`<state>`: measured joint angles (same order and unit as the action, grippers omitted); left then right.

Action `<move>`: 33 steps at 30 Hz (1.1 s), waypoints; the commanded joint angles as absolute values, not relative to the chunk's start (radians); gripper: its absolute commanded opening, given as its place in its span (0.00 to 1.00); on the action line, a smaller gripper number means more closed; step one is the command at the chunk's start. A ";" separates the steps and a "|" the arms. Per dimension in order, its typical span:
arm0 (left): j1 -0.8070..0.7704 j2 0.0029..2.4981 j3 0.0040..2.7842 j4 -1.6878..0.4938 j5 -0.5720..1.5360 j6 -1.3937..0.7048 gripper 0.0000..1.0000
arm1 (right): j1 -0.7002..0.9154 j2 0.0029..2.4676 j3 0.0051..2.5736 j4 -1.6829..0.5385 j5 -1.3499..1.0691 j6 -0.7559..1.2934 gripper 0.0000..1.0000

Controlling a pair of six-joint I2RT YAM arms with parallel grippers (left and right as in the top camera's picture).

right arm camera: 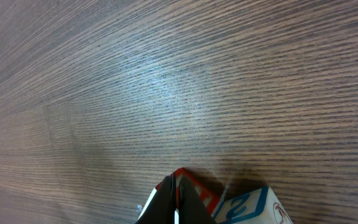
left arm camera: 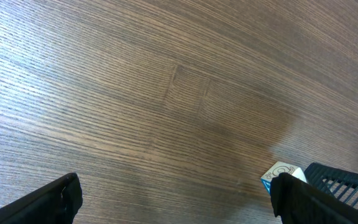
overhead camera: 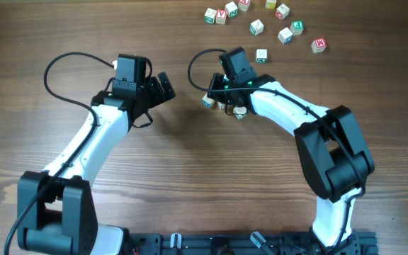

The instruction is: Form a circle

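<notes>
The circle (overhead camera: 230, 108) is a tight clump of small white letter cubes at mid-table, partly hidden under my right arm. My right gripper (overhead camera: 224, 99) is shut, its tips (right arm camera: 176, 200) resting against a red-lettered cube (right arm camera: 197, 186), with a blue-lettered cube (right arm camera: 248, 205) touching it on the right. Nothing is held between the fingers. My left gripper (overhead camera: 163, 86) stands wide open just left of the clump, with only bare wood between its fingers (left arm camera: 45, 202). A blue-edged cube (left arm camera: 281, 172) of the clump shows by its right finger.
Several loose letter cubes (overhead camera: 257, 27) lie scattered along the far edge, from the middle to the right, with one (overhead camera: 261, 55) closer, just behind my right wrist. Cables loop off both wrists.
</notes>
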<state>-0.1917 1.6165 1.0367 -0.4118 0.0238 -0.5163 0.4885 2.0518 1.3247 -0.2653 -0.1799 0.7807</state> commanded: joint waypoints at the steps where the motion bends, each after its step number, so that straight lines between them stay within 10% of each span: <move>1: -0.192 1.597 1.034 -0.409 0.025 -0.501 1.00 | 0.492 2.071 1.343 -0.263 -0.181 0.788 0.05; 33: -0.192 1.597 1.034 -0.410 0.025 -0.501 1.00 | 0.532 2.070 1.365 -0.177 -0.219 0.678 0.05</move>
